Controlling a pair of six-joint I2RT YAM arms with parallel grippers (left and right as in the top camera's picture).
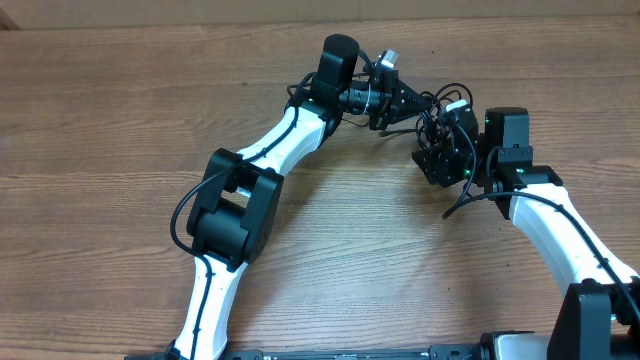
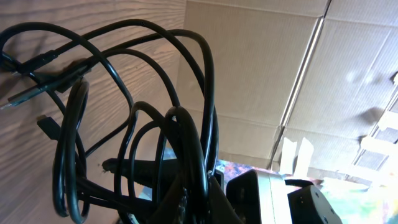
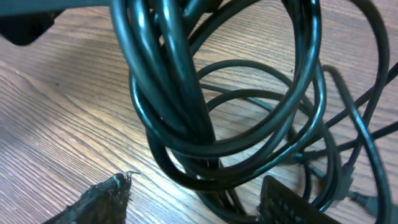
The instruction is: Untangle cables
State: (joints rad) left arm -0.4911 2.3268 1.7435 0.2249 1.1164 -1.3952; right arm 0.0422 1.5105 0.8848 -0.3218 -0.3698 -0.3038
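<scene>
The cables [image 1: 437,112] are a bunch of thin black loops between the two grippers at the table's far middle. My left gripper [image 1: 412,103] points right and is shut on several strands of the bunch [image 2: 193,155]; its jaws [image 2: 208,186] are at the bottom of the left wrist view. Loose loops and dark plugs [image 2: 31,93] trail onto the wood. My right gripper [image 1: 440,158] is just below the bunch. In the right wrist view its fingers [image 3: 194,183] are open, one on each side of the hanging coil [image 3: 180,93], not closed on it.
The wooden table [image 1: 120,120] stretches left and toward the front. A cardboard wall [image 2: 261,62] stands beyond the far edge. The arms' own thicker black cables run along both arms, one looping by the right wrist [image 1: 465,205].
</scene>
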